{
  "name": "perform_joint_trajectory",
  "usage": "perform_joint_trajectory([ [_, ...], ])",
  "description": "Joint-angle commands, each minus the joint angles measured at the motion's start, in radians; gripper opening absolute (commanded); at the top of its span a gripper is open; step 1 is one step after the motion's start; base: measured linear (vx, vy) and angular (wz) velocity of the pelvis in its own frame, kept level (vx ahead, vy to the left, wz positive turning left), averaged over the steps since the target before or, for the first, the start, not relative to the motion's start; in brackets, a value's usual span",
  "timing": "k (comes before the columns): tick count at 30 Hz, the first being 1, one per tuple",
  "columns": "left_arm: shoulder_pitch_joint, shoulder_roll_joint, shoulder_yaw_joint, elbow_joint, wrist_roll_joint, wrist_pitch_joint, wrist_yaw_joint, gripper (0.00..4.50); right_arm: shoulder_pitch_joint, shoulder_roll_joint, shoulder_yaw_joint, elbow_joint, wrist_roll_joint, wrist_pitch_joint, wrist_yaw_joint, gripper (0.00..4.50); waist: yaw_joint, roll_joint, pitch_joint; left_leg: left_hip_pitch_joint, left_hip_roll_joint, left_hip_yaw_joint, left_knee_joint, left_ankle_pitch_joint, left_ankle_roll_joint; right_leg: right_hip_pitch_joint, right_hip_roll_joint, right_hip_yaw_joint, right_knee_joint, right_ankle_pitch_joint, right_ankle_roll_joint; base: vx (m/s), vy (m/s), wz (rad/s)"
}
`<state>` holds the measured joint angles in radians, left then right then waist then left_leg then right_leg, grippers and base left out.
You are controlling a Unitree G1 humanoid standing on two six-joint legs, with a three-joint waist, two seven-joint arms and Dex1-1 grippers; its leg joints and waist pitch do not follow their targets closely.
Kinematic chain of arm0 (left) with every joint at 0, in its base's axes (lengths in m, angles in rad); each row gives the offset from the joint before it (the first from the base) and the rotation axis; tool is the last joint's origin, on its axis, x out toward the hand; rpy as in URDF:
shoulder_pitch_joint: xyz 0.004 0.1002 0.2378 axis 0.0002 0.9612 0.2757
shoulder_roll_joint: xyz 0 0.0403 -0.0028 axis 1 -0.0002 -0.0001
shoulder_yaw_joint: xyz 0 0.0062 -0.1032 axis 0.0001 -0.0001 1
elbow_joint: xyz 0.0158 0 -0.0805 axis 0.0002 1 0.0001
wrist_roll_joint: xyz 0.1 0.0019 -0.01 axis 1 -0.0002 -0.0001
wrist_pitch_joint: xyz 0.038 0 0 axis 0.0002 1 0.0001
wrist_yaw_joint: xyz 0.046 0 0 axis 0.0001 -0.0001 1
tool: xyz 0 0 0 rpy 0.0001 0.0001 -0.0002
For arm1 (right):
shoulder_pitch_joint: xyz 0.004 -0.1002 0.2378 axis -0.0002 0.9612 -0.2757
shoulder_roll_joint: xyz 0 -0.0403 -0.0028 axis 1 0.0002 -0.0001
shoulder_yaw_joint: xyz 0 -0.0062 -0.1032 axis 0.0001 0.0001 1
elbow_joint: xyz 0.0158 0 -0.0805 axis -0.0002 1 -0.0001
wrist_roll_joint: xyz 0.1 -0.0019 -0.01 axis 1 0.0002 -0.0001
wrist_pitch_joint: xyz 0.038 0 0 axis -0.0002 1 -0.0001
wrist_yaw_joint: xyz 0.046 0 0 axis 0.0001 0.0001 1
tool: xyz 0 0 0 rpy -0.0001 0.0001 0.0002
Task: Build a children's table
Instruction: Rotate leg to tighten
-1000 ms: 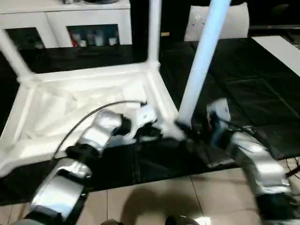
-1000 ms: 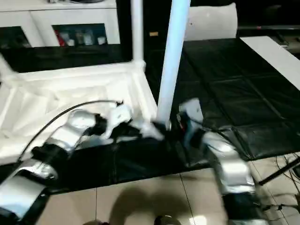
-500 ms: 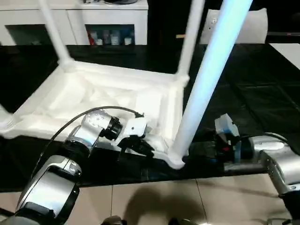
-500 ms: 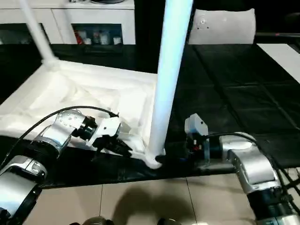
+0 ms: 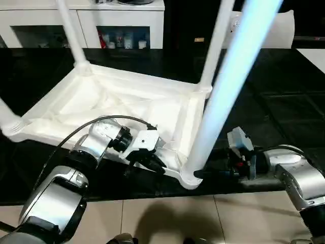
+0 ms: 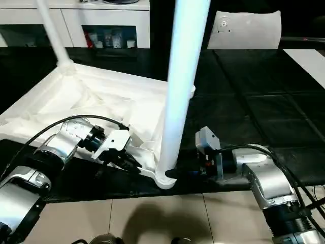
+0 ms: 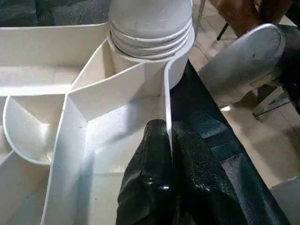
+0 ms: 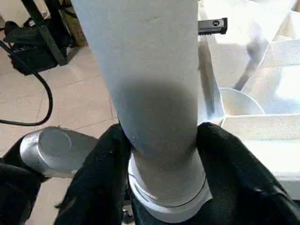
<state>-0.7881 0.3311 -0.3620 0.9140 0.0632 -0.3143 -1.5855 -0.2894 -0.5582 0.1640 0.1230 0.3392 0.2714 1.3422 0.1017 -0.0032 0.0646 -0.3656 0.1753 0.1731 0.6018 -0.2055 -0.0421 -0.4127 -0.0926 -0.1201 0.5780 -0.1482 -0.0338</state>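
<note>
While the left tool (image 5: 152, 161) pinches the table top's rim (image 7: 165, 117), the right tool (image 8: 161, 154) clamps the nearest leg (image 5: 223, 96) low: light, stiff, slippery plastic; grip near the socket.

Table (image 5: 127, 104): all-white plastic, lying upside down on a black mat, ribbed underside facing up. Square top with raised rim, diagonal ribs meeting at the centre, round socket at each corner. Near leg (image 5: 223, 96): long, round, tapered, standing upright but leaning slightly, its foot seated in the near corner socket (image 5: 189, 178); threaded rings visible where it meets the socket in the left wrist view. Far right leg (image 5: 216, 43): upright in the far right corner. Far left leg (image 5: 71, 30): upright in the far left corner. Fourth leg (image 5: 9, 118): at the left corner, largely cut off by the frame edge.
</note>
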Motion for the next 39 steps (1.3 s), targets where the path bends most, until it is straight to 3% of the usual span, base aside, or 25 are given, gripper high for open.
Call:
perform_joint_trajectory([
  [1,-0.03,-0.01,-0.021,-0.007,0.014,-0.019,-0.012,0.0,0.009,0.007,0.005,-0.035,0.023,0.019,0.009,1.99,-0.004,-0.01,-0.075,0.009,0.065,-0.011,-0.069,-0.106,0.089,0.069,-0.076,0.063,-0.057,-0.236,-0.199,0.0,0.0,0.0],
  [4,-0.035,-0.028,-0.003,-0.012,0.021,0.038,0.075,0.0,0.036,0.056,-0.011,-0.086,0.036,0.125,-0.127,1.94,-0.006,-0.012,-0.072,0.008,0.067,-0.012,-0.07,-0.096,0.09,0.069,-0.075,0.064,-0.056,-0.235,-0.193,0.0,0.0,0.0],
  [5,-0.035,-0.029,-0.002,-0.012,0.021,0.039,0.076,0.0,0.037,0.057,-0.011,-0.086,0.035,0.126,-0.13,1.93,-0.009,-0.012,-0.071,0.008,0.066,-0.012,-0.072,-0.106,0.081,0.067,-0.074,0.062,-0.06,-0.259,-0.183,0.0,0.0,0.0],
  [7,-0.036,-0.052,0.013,-0.024,0.027,0.115,0.16,0.0,0.039,0.103,0.006,-0.104,-0.032,0.146,-0.259,1.93,-0.017,-0.006,-0.062,0.012,0.061,-0.013,-0.075,-0.156,0.053,0.063,-0.075,0.061,-0.075,-0.355,-0.158,0.0,0.0,0.0],
  [9,-0.036,-0.063,0.018,-0.027,0.03,0.139,0.191,0.0,0.039,0.123,0.009,-0.108,-0.05,0.163,-0.305,1.92,-0.027,-0.008,-0.053,0.02,0.054,-0.016,-0.079,-0.218,0.026,0.061,-0.078,0.056,-0.095,-0.498,-0.117,0.0,0.0,0.0],
  [10,-0.035,-0.119,0.044,-0.042,0.022,0.229,0.307,0.0,0.027,0.237,-0.025,-0.093,-0.071,0.228,-0.497,1.91,-0.037,-0.007,-0.048,0.028,0.051,-0.021,-0.08,-0.257,0.004,0.055,-0.077,0.051,-0.108,-0.604,-0.078,0.0,0.0,0.0],
  [11,-0.034,-0.134,0.051,-0.049,0.019,0.254,0.333,0.0,0.024,0.265,-0.033,-0.089,-0.076,0.244,-0.544,1.9,-0.044,-0.009,-0.047,0.027,0.05,-0.022,-0.079,-0.269,-0.005,0.055,-0.077,0.049,-0.112,-0.627,-0.064,0.0,0.0,0.0],
  [13,-0.032,-0.17,0.063,-0.065,0.019,0.311,0.409,0.0,0.014,0.329,-0.044,-0.079,-0.103,0.265,-0.654,1.9,-0.064,-0.01,-0.049,0.021,0.047,-0.03,-0.082,-0.283,-0.018,0.059,-0.076,0.041,-0.115,-0.644,-0.043,0.0,0.0,0.0],
  [15,-0.035,-0.188,0.069,-0.067,0.023,0.332,0.451,0.0,0.008,0.357,-0.046,-0.075,-0.114,0.273,-0.701,1.89,-0.083,-0.01,-0.048,0.017,0.047,-0.034,-0.083,-0.302,-0.007,0.062,-0.074,0.037,-0.12,-0.633,-0.034,0.0,0.0,0.0],
  [16,-0.038,-0.209,0.077,-0.067,0.024,0.357,0.497,0.0,-0.002,0.39,-0.049,-0.065,-0.129,0.278,-0.757,1.89,-0.093,-0.005,-0.051,0.019,0.051,-0.033,-0.086,-0.3,0.0,0.059,-0.074,0.042,-0.118,-0.592,-0.051,0.0,0.0,0.0],
  [17,-0.046,-0.252,0.095,-0.061,0.026,0.385,0.59,0.0,-0.028,0.448,-0.056,-0.033,-0.146,0.279,-0.84,1.89,-0.104,-0.008,-0.052,0.011,0.051,-0.034,-0.086,-0.294,0.006,0.062,-0.074,0.042,-0.113,-0.55,-0.072,0.0,0.0,0.0],
  [18,-0.046,-0.254,0.095,-0.061,0.026,0.386,0.595,0.0,-0.03,0.451,-0.056,-0.031,-0.147,0.28,-0.844,1.89,-0.108,-0.008,-0.051,0.012,0.051,-0.034,-0.086,-0.295,0.007,0.059,-0.074,0.043,-0.113,-0.544,-0.08,0.0,0.0,0.0],
  [19,-0.048,-0.286,0.108,-0.065,0.034,0.417,0.663,0.0,-0.069,0.51,-0.075,0.008,-0.156,0.266,-0.915,1.89,-0.116,-0.006,-0.05,0.015,0.046,-0.031,-0.084,-0.297,0.02,0.056,-0.073,0.046,-0.114,-0.529,-0.096,0.0,0.0,0.0],
  [21,-0.049,-0.293,0.111,-0.067,0.039,0.426,0.684,0.0,-0.081,0.529,-0.082,0.017,-0.155,0.262,-0.929,1.89,-0.118,-0.006,-0.05,0.015,0.045,-0.03,-0.083,-0.294,0.03,0.057,-0.073,0.046,-0.116,-0.527,-0.099,0.0,0.0,0.0],
  [22,-0.047,-0.297,0.11,-0.075,0.045,0.433,0.699,0.0,-0.094,0.55,-0.085,0.02,-0.156,0.246,-0.938,2.44,-0.121,-0.006,-0.052,0.013,0.045,-0.028,-0.082,-0.28,0.039,0.058,-0.074,0.049,-0.114,-0.508,-0.104,0.0,0.0,0.0],
  [24,-0.043,-0.293,0.109,-0.086,0.048,0.436,0.703,0.0,-0.092,0.553,-0.077,0.007,-0.165,0.229,-0.935,2.58,-0.117,-0.009,-0.055,0.012,0.047,-0.025,-0.083,-0.247,0.052,0.06,-0.073,0.053,-0.109,-0.461,-0.117,0.0,0.0,0.0],
  [26,-0.033,-0.277,0.103,-0.104,0.058,0.435,0.697,0.0,-0.077,0.547,-0.075,-0.013,-0.163,0.214,-0.924,2.95,-0.115,-0.01,-0.06,0.006,0.051,-0.023,-0.081,-0.185,0.071,0.064,-0.072,0.059,-0.092,-0.354,-0.151,0.0,0.0,0.0],
  [31,-0.002,-0.208,0.093,-0.129,0.064,0.363,0.631,0.0,-0.031,0.452,-0.088,-0.024,-0.179,0.136,-0.842,3.27,-0.108,-0.007,-0.067,-0.001,0.053,-0.019,-0.074,-0.073,0.136,0.071,-0.071,0.061,-0.065,-0.16,-0.219,0.0,0.0,0.0],
  [35,0.021,-0.147,0.086,-0.147,0.053,0.295,0.537,0.0,-0.005,0.385,-0.124,-0.041,-0.139,0.094,-0.744,3.61,-0.105,-0.006,-0.067,-0.004,0.055,-0.018,-0.07,-0.053,0.171,0.076,-0.074,0.062,-0.06,-0.123,-0.235,0.0,0.0,0.0],
  [39,0.04,-0.084,0.06,-0.166,0.042,0.25,0.404,0.0,0.025,0.287,-0.133,-0.075,-0.095,0.058,-0.58,4.0,-0.1,-0.003,-0.064,0.001,0.059,-0.016,-0.072,-0.092,0.157,0.072,-0.073,0.063,-0.064,-0.174,-0.234,0.0,0.0,0.0],
])
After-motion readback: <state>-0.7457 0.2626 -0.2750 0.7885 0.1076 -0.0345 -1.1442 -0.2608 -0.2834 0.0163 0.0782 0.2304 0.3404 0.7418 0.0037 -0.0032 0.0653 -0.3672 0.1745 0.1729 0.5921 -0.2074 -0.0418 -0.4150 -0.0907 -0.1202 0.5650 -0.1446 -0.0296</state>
